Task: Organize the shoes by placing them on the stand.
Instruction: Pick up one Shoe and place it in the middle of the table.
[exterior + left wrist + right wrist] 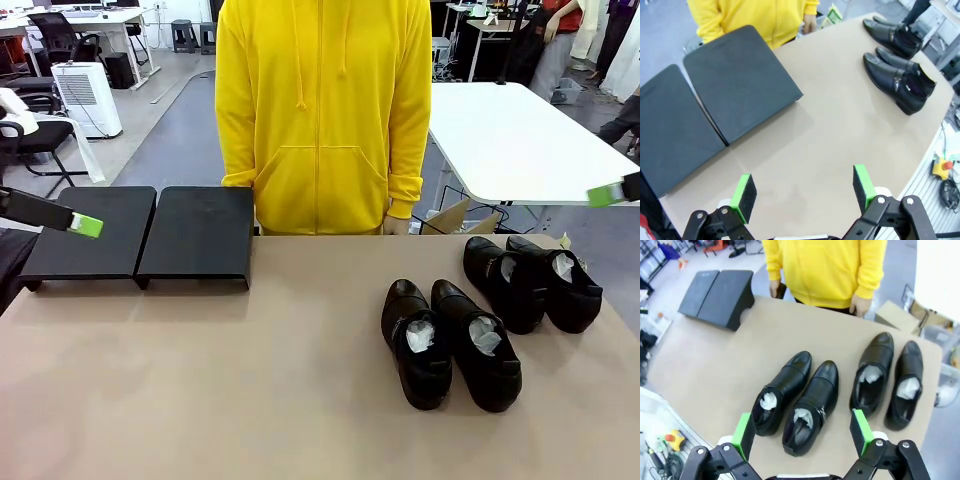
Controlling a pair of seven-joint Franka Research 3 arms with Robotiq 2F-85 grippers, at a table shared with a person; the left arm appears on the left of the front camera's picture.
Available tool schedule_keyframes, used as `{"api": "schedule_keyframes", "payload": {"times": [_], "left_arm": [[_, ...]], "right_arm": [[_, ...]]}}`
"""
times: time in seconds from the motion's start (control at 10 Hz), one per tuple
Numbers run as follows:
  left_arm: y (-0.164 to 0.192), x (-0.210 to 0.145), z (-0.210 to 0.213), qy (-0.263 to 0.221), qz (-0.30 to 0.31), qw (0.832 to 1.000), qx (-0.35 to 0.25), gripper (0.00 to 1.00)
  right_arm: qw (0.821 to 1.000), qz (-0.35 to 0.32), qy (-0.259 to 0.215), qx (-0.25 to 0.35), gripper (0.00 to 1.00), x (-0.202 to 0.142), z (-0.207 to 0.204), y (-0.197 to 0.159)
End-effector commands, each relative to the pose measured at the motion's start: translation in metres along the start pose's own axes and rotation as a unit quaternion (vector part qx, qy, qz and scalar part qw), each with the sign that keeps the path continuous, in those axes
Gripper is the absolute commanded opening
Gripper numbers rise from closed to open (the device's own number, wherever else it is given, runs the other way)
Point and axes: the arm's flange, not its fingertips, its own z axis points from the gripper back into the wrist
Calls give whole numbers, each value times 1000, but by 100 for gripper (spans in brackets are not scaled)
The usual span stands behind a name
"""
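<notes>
Beige tabletop [200,400], matt and smooth, in an open workroom with white tables and office chairs behind; a person in a yellow hoodie [320,110] stands at its far edge.

Item: stand [200,230]; two flat matt-black rectangular panels side by side at the table's far left; front view gives its short legs and rounded front lip; left wrist view gives the straight seam between the panels from above.

Item: shoes [460,305], four, glossy black leather, all on the tabletop at the right, well apart from the stand; nearer pair [405,305] touching side by side; farther pair [487,262] just beyond, angled. Right wrist view looks down into all four openings, each stuffed with crumpled white paper [769,401], rounded toes towards the person, a strap across one vamp; left wrist view gives the side profiles and low heels instead.

Item: left gripper [804,192]; hangs above the table's near left; black linkage, green pads [745,196] spread wide, bare tabletop between them; from the front one pad juts in at the left edge, in front of the stand's left panel.

Item: right gripper [801,433]; hangs high over the shoes, looking down; fingers likewise released, grasping nothing; from the front a green pad shows at the right edge.

Right wrist view adds the person's hands [858,305] hanging at the far table edge.
</notes>
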Motion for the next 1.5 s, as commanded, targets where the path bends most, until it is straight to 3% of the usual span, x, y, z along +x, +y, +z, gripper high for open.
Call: {"api": "schedule_keyframes", "payload": {"times": [0.0, 0.7, 0.8, 0.9, 1.4], "left_arm": [[6, -4, 5, -12, -1, 1000, -10, 100], [15, -2, 7, -13, 14, 1000, -15, 100], [20, 2, -4, -14, 30, 999, -16, 100], [8, -4, 6, -7, 18, 1000, -5, 100], [8, -4, 6, -7, 18, 1000, -5, 100]], "right_arm": [[999, -19, -20, 28, 100, -45, 4, -19], [998, -40, -9, 52, 100, -46, -4, -32], [996, -54, -45, 51, 100, -40, -11, -30], [998, -51, -2, 39, 100, -20, 8, -41], [998, -51, -2, 39, 100, -20, 8, -41]]}}
